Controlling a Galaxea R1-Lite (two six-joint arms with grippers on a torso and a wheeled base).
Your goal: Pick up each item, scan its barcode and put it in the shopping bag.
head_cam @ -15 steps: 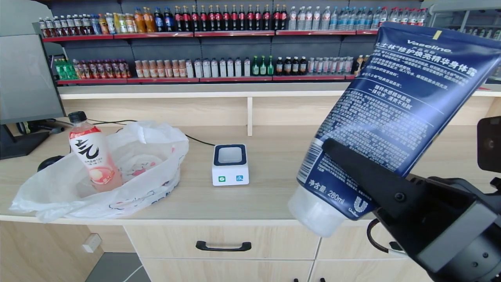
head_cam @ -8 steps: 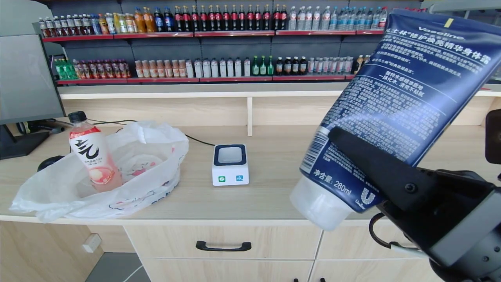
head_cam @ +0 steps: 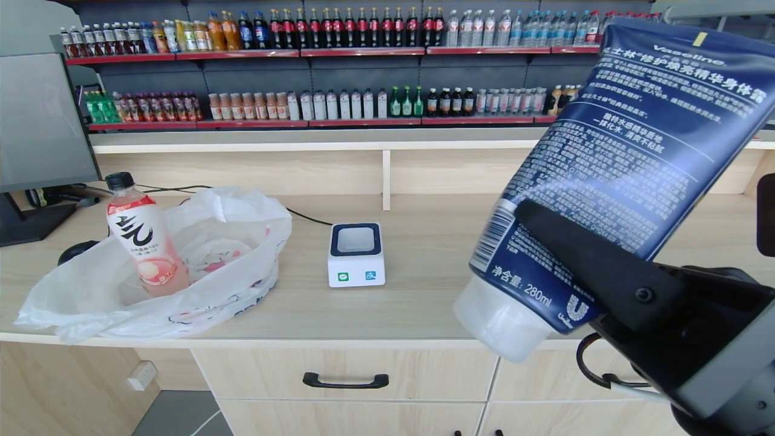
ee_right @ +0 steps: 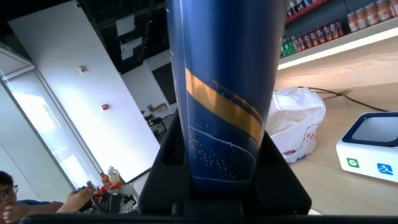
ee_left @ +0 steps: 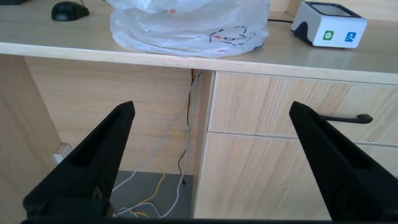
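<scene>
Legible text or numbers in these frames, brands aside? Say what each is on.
"280ml": lotion tube, by its cap end.
Lotion tube's other fine print: too small to read surely.
Scanner: green and blue icons, no words.
Bottle label: stylised brand mark only; small print blurred.
Shelf bottles: labels too small.

The bag (head_cam: 200,254) sits at the left of the counter (head_cam: 424,303) with a bottle (head_cam: 145,236) standing inside it, and the scanner (head_cam: 356,254) is just to its right, mid-counter. Out on the right, the tube (head_cam: 623,169) hangs tilted, cap down, over the counter's front edge, clamped in the right gripper (head_cam: 545,242). Shelves (head_cam: 363,54) run behind it all.
</scene>
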